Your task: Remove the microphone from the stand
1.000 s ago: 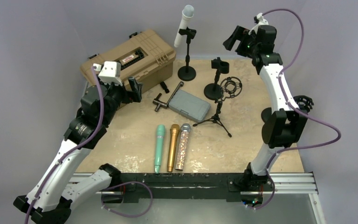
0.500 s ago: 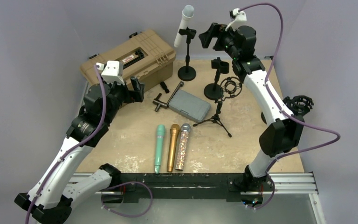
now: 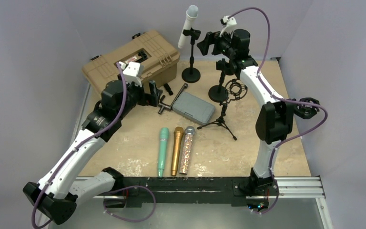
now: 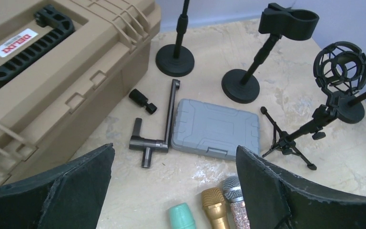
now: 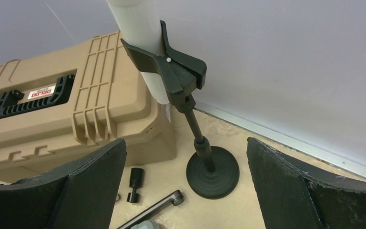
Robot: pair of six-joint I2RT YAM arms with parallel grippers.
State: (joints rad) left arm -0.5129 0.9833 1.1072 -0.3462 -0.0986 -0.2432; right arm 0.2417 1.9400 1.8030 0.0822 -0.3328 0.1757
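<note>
Swung inward with right claw [image 3: 204, 44] spread and empty, facing white cylindrical microphone [image 3: 188, 26] in black clip stand [image 3: 191, 74]. Could topple stand if yanked sideways.

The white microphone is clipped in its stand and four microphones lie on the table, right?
Not four, three: the green microphone, gold microphone and glittery microphone lie on the table, seen in the top external view. The white microphone is clipped in its stand.

The left arm reaches forward and inward, the left gripper [image 3: 155, 94] tilted downward, its jaws spread wide with nothing between them. The right arm stretches up and far forward, the right gripper [image 3: 205, 42] pointing left, jaws wide apart.
</note>
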